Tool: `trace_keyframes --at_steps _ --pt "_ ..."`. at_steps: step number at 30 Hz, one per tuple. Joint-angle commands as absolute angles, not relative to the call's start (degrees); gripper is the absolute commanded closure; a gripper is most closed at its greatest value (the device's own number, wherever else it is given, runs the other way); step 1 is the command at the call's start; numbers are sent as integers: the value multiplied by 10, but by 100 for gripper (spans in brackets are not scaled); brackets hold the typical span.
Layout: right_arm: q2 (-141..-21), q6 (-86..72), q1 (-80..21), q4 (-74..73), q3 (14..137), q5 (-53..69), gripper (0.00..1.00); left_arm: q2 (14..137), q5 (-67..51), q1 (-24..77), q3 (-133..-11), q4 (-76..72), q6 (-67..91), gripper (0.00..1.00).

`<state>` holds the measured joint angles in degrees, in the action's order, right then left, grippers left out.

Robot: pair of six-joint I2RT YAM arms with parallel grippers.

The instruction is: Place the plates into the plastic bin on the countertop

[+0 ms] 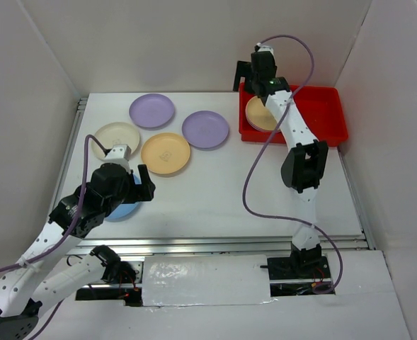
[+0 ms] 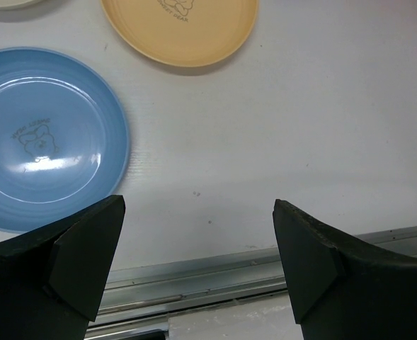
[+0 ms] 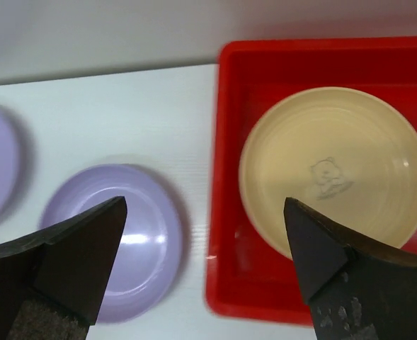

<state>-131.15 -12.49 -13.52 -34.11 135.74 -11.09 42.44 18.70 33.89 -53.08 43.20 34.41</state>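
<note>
We take this for a robotics lab test cell, white desk (image 1: 222, 198) boxed by plain white walls (image 1: 194, 42), metal rail (image 1: 215, 245) at its edge, two robot arms (image 1: 296, 142) bolted on, purple cables (image 1: 244, 191) trailing.

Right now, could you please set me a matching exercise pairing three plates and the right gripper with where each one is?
1. blue plate
2. pale yellow plate
3. orange plate
4. right gripper

A. open, above the red bin at its left rim
B. on the countertop beside a purple plate
C. partly hidden under the left gripper
D. lying inside the red bin

Pairs: 1-C, 2-D, 3-B, 4-A.
</note>
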Motion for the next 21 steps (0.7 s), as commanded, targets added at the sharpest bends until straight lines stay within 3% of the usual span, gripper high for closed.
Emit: trace_keyframes --at_steps 1,6,10,21 --pt "-1159 -148 -187 -302 1294 -105 0 422 192 338 -532 416 335 1" --pt "-1038 -211 -259 -239 1088 -48 0 407 243 337 -536 432 361 1" --pt "-1043 -280 -345 -208 977 -84 0 389 302 337 -544 464 395 1" --pt "-1185 -405 -389 -228 984 -69 5 383 294 337 -541 458 394 1"
